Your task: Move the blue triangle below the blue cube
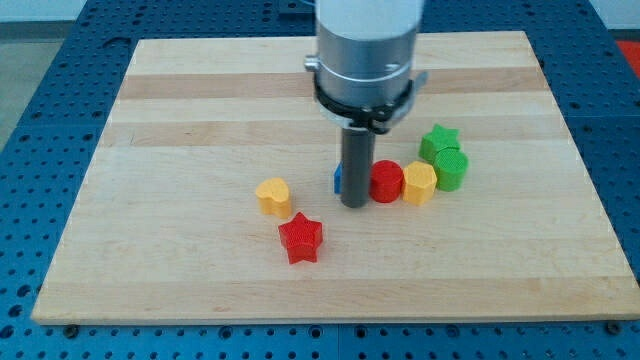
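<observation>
1. Camera view is showing a wooden board (200,90) lying on a blue perforated table (40,150), with my tip (354,205) resting on the board near the middle of the frame.
2. There are no fingers on this arm, so nothing is being clenched, released or grasped; the rod is only pushing or standing.
3. A sliver of a blue block (338,180) is peeking out at the rod's left edge, touching or just behind it. Its shape is hidden, so I cannot tell whether it is the blue triangle or the blue cube, and no second blue block is showing.
4. Just right of my tip a red round block (387,182) is sitting, touching a yellow hexagonal block (419,184); a green round block (451,168) and a green star (438,141) are crowding the right end of that row.
5. Lower left of my tip, a yellow heart (273,197) and a red star (300,239) are lying apart from the row.
6. Judging by looks, the blue piece is a small, light, rigid plastic block that is likely sliding easily on smooth wood; a flat face is the best place to push, since off-centre contact is likely to spin it.
7. No containers are appearing anywhere in the frame.
</observation>
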{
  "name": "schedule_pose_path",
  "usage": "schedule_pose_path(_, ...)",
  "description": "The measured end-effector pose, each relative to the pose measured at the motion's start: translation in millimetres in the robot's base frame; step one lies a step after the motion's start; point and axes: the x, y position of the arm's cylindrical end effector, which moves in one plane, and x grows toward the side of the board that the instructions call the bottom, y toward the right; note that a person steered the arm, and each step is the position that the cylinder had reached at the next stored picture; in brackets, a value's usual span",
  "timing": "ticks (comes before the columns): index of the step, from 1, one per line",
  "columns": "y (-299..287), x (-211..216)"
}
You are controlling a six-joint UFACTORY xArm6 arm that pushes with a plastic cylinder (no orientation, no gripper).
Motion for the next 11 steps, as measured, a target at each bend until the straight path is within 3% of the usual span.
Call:
schedule_pose_path(1, -19, -10)
schedule_pose_path(3, 0, 20)
schedule_pose_path(6, -24, -68)
schedule_pose_path(8, -20, -77)
schedule_pose_path(10, -19, -130)
schedule_pose_path(11, -16, -123)
